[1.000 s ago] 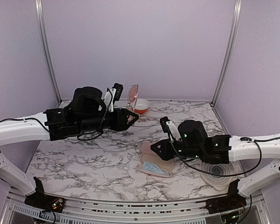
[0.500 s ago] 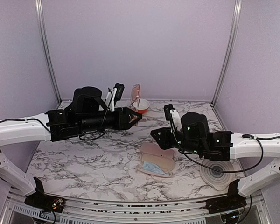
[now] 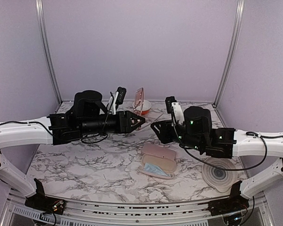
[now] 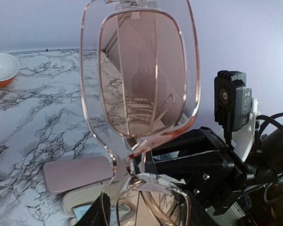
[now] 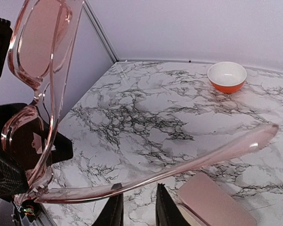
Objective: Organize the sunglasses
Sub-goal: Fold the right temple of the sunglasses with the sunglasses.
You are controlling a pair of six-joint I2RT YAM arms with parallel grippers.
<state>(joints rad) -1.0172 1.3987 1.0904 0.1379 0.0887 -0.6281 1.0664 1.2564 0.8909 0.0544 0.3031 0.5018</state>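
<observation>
One pair of sunglasses (image 3: 139, 97) with a clear pink frame and brown-tinted lenses stands on end in the air. My left gripper (image 3: 140, 120) is shut on it near the bridge and lower lens. In the left wrist view the upper lens (image 4: 144, 70) fills the frame above my gripper (image 4: 144, 212). My right gripper (image 3: 154, 127) is open with a narrow gap. One unfolded temple arm (image 5: 179, 165) runs across just beyond its tips (image 5: 137, 202), touching the left fingertip (image 5: 115, 197). No second pair is in view.
An open pink case (image 3: 156, 162) with a light blue cloth (image 3: 153, 169) lies at the centre front; it also shows in the wrist views (image 4: 75, 174) (image 5: 217, 202). An orange bowl (image 3: 143, 106) stands at the back. A round ridged pad (image 3: 219, 174) lies front right.
My right gripper has risen from the case and moved rearward to the sunglasses' temple arm. My left gripper has carried the sunglasses a little to the right.
</observation>
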